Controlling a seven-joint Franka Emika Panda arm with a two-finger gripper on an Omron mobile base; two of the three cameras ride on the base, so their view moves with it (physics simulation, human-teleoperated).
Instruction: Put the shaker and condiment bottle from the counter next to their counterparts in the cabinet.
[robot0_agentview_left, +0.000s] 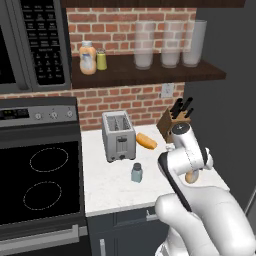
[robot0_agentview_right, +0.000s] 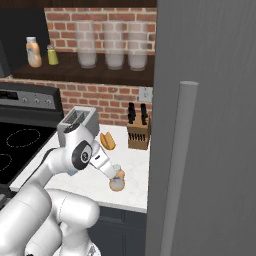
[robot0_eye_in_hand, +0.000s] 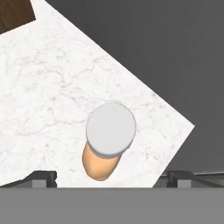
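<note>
**Hand spread wide above the condiment bottle**

At the far left the microwave (robot0_agentview_left: 35, 45) hangs over the stove (robot0_agentview_left: 40, 180). Next to it, on the cabinet (robot0_agentview_left: 150, 72) shelf with its brick back, stand the counterparts — the wider orange bottle (robot0_agentview_left: 87, 58) and, just beside it to the right, the yellow-green shaker (robot0_agentview_left: 101, 60). Three tall clear glasses (robot0_agentview_left: 144, 45) follow further right on the same shelf.

Below, on the white marble counter (robot0_agentview_left: 110, 185), the toaster (robot0_agentview_left: 118, 135) sits toward the back with a bread loaf (robot0_agentview_left: 146, 141) just to its right and a knife block (robot0_agentview_left: 172, 122) beyond that. The shaker (robot0_agentview_left: 136, 172) stands upright in front of the toaster, well apart from the arm.

Further right, near the counter's front right corner, the condiment bottle (robot0_eye_in_hand: 107, 140) stands upright — its white cap faces the hand camera. The hand (robot0_eye_in_hand: 111, 178) hovers directly above it, fingers (robot0_eye_in_hand: 41, 178) spread wide on either side of the bottle, nothing gripped.
</note>
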